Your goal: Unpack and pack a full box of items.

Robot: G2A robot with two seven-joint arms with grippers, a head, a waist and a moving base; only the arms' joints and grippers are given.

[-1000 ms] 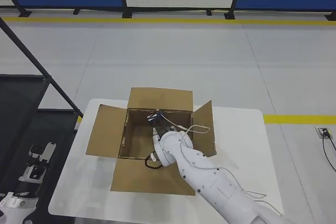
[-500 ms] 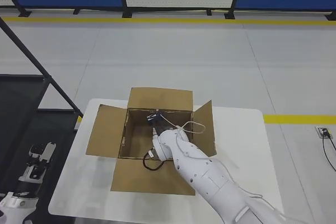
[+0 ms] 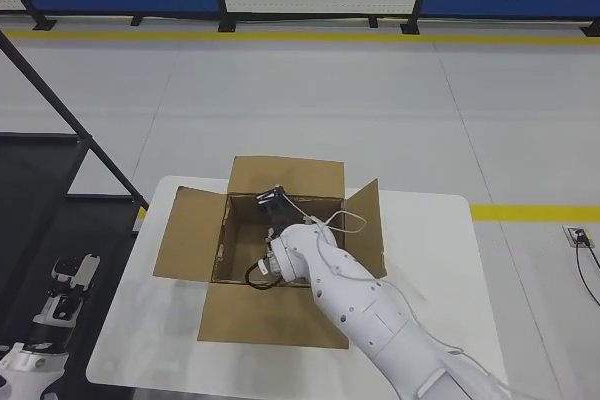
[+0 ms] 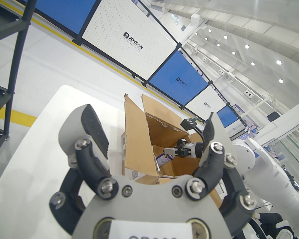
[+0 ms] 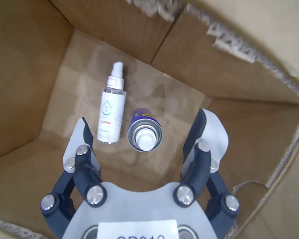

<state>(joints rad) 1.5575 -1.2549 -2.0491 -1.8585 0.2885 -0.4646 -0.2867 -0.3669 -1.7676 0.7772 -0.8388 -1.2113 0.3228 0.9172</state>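
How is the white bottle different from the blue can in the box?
The bottle lies flat on its side; the can stands on end, top facing up. The bottle is white and slim with a narrow spray head; the can is blue and wider, with a silver metal rim around a white nozzle. Both rest on the floor of the box, side by side.

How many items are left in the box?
2: a white spray bottle lying on the floor of the box, a blue can upright beside it. Hidden corners may hold more.
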